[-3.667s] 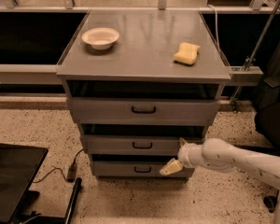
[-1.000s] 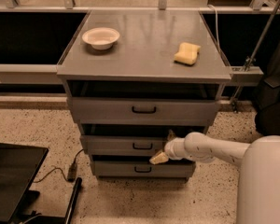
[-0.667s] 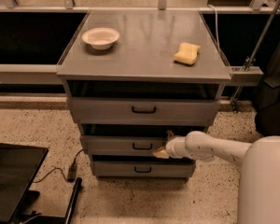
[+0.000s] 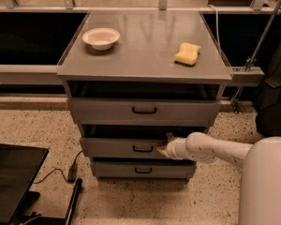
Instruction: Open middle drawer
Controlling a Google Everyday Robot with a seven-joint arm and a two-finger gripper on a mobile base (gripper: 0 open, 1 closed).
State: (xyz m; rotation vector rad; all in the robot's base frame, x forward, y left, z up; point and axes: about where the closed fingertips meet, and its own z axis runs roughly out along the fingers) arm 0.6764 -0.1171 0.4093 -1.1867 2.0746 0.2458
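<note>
I have the tool [image 4: 164, 148] at the front of the middle drawer [image 4: 117, 147], just beside its black loop handle [image 4: 143, 148] on the 3 o'clock side. I cannot tell whether the tool is released, clenched or grasping the handle. The single arm [image 4: 210, 150] enters from 4 o'clock of the view and lies nearly level across the right half of the drawer front. The middle drawer sits second of three, below the top drawer [image 4: 107, 110] and above the lowest drawer [image 4: 117, 168], under the worktop [image 4: 140, 64] that carries a bowl [image 4: 101, 37] and a sponge [image 4: 187, 54]. Governing relation: the handle lies at 9 o'clock from the tool, so close that I cannot confirm contact or a gap. The drawer's long axis runs 9 to 3 o'clock, and the handle bar runs the same way. Travel, in my judgement, is toward 6 o'clock, out of the cabinet. I judge the drawer shut or nearly shut, so the pull is not yet done. The next move calls for a hold on the drawer front's top edge, then a draw square to the front.
</note>
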